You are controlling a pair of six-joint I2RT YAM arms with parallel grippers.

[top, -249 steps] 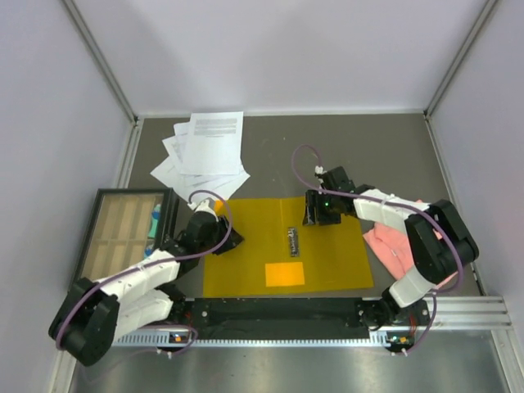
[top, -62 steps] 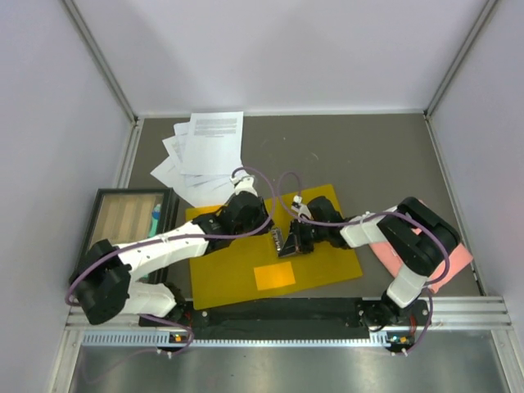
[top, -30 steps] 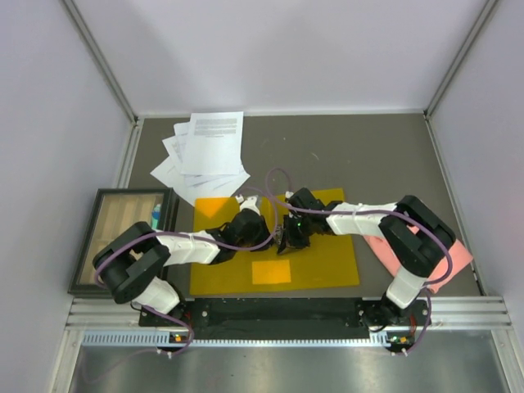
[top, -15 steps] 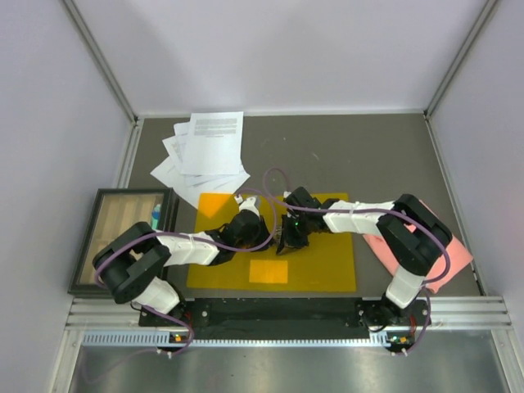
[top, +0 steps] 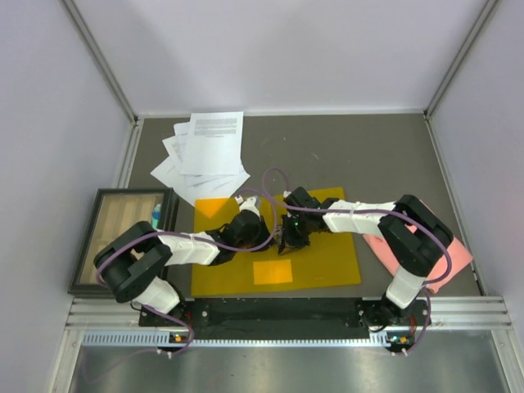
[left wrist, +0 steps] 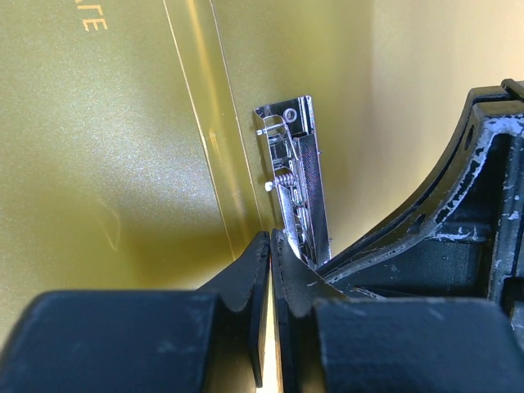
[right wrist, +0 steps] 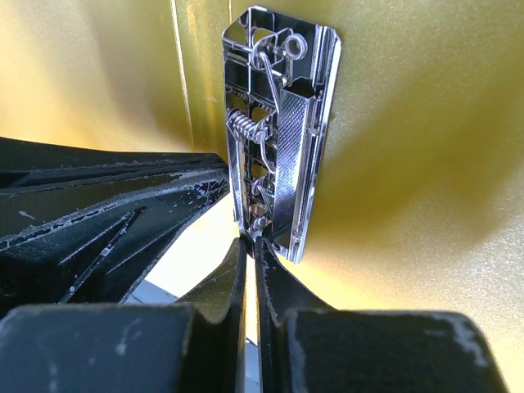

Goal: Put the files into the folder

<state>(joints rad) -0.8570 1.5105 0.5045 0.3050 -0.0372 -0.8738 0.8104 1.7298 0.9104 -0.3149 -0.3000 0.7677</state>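
Left gripper [left wrist: 270, 239] and right gripper [right wrist: 250, 242], both clenched, crowd the folder's [top: 327, 262] clip [right wrist: 282, 123]; files [top: 209, 143] apart

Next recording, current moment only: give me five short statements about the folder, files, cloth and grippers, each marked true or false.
1. The files lie inside the folder. False: they sit in a loose pile on the table, at the folder's far left corner.
2. The folder lies open, with its metal clip exposed. True.
3. The left gripper and the right gripper are both at the metal clip. True.
4. The pink cloth lies left of the folder. False: it lies to its right, partly under the right arm.
5. The left gripper's fingers are spread wide. False: they are almost together.
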